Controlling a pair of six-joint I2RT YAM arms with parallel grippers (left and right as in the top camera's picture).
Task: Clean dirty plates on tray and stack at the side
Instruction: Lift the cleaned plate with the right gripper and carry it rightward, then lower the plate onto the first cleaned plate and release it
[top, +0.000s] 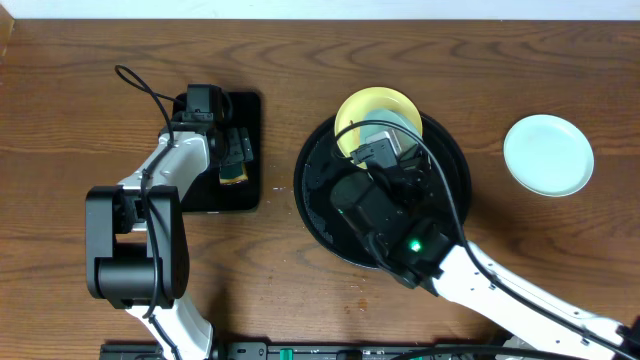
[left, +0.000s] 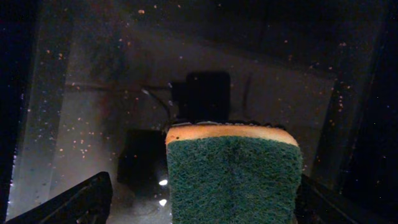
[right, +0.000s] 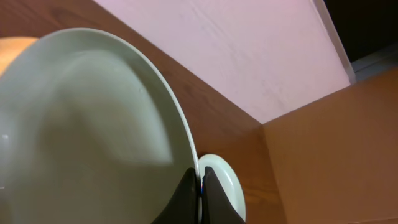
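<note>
- Mint-white plate (right: 93, 124) pinched at its rim by the right hand (right: 200, 182), whose fingers are closed tight on it (plate tilted, over the round tray (top: 318, 205))
- Yellow plate (top: 372, 108) just behind, at the round tray's far rim
- Second mint-white plate (top: 548, 155) flat on the counter (top: 300, 60), well apart to the right
- Left hand (left: 200, 208) wide open, gripping nothing, with the sponge (left: 233, 168) between its fingers, over the rectangular tray (top: 250, 110)

Words on the plates (top: 548, 154): I can read none.
Words on the tray (top: 312, 195): none.
Numbers, signs: I see none.
</note>
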